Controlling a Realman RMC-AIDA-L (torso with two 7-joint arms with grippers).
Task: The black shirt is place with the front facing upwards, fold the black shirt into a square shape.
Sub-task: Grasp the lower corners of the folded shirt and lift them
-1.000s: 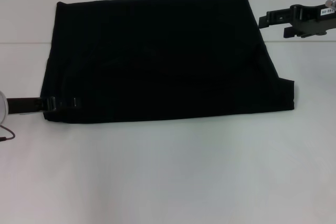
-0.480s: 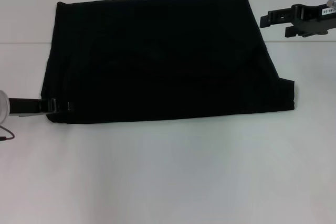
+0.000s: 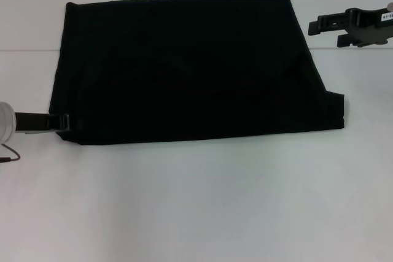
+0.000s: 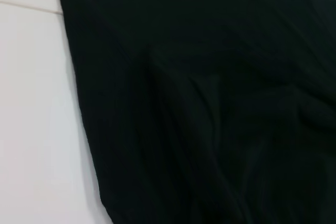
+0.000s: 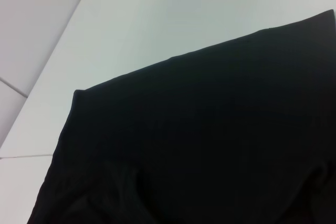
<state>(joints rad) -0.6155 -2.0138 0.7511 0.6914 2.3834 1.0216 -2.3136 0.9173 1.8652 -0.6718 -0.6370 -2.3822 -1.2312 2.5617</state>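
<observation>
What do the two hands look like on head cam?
Left hand: slim black fingers on a silver-white round wrist, with a thin dark cable looping below it. Right hand: black, blocky, two long flat fingers, with a small white printed label on its body.

Lighting: bright, even, diffuse, overhead; white table (image 3: 202,200) slightly washed, no glare spots. Shadows: faint, soft, thin along the shirt (image 3: 190,69) edges. Shirt underexposed, folds barely readable in all views. Wrist views mildly soft; head view sharp.
</observation>
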